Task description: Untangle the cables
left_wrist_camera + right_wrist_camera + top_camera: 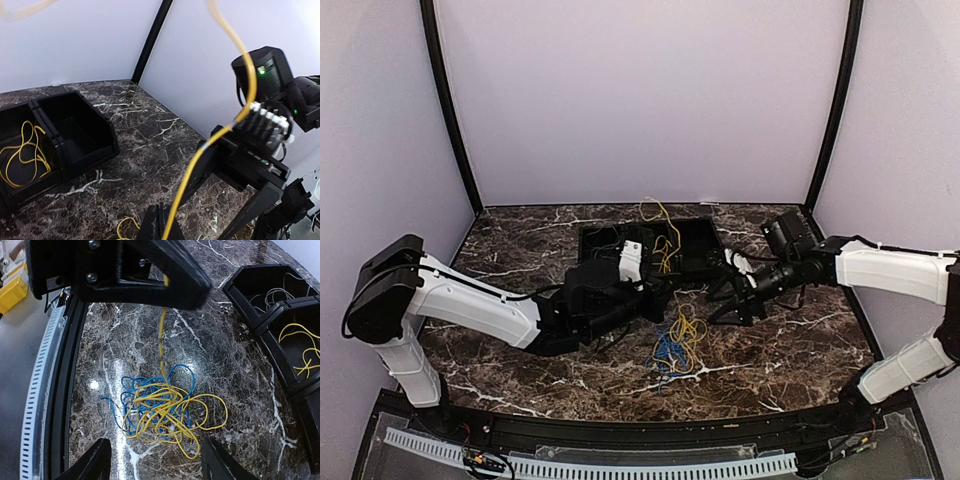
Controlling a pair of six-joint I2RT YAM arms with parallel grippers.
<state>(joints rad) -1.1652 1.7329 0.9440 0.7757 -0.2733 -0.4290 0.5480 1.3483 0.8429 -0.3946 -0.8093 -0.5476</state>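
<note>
Finding: the cables [165, 410], a blue and yellow tangle, lie on the counter [520, 240] at lower centre of the top view, near the tray [698, 230]. The left pincer [162, 226] is pressed together on one yellow strand [200, 155] rising from the heap. The right pincer [155, 442] is spread above the heap, holding nothing. Judged light, limp and prone to snag; take single outer loops. There is open counter either side; the tray wall and front edge are close

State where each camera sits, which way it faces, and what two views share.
Top external: above and behind the bases, looking down on the table; both arms show.
Left wrist: looks across at the right arm; left gripper shut on a yellow cable.
Right wrist: looks down on the cables; right gripper open.
Shared: wrist views both show the tray.
</note>
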